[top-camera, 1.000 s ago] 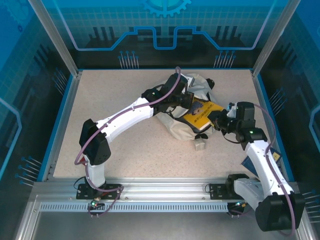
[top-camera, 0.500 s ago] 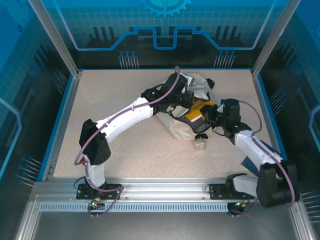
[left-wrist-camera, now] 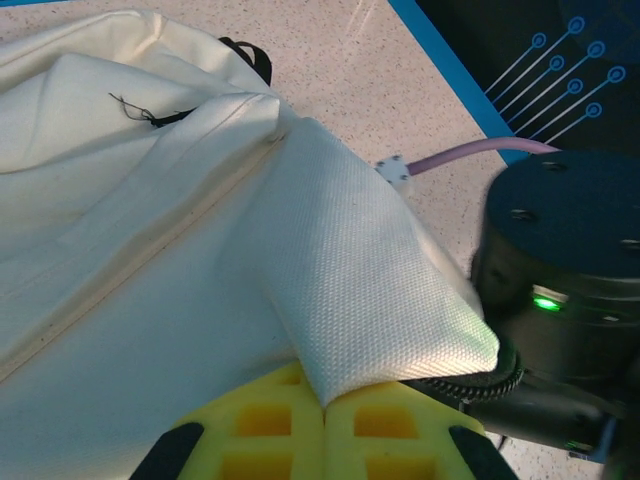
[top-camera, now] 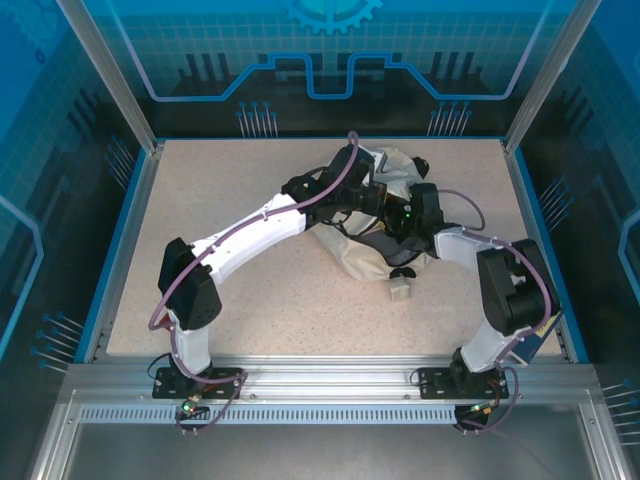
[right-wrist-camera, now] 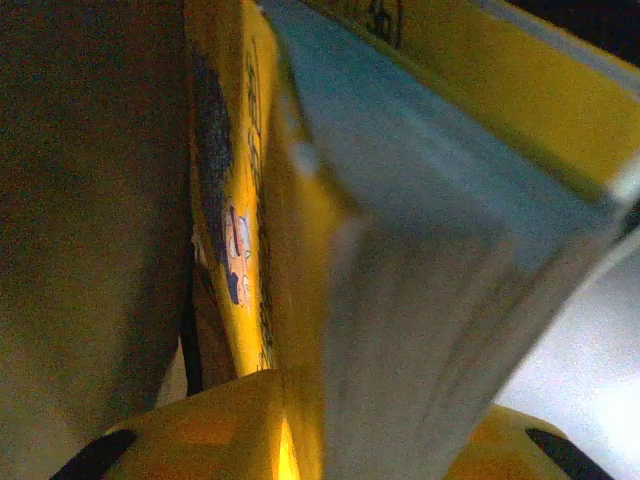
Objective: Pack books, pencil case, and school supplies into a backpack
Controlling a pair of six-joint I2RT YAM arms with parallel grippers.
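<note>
At the one backpack (top-camera: pixel 350 260), left fingers (left-wrist-camera: pixel 250 425) pinch its fabric; right fingers (right-wrist-camera: pixel 220 425) flank one yellow book (right-wrist-camera: pixel 250 220), grip unclear.

A table (top-camera: pixel 220 190) with a speckled beige top and a blue rim (top-camera: pixel 118 240) stands inside a frame of slanted aluminium posts (top-camera: pixel 105 70), with a slotted metal rail (top-camera: pixel 320 412) along its near edge. Glossy dark blue panels (top-camera: pixel 330 60), printed with light blue circuit lines, grids and a gear, close it in on the left, right and far sides under even, bright light
</note>
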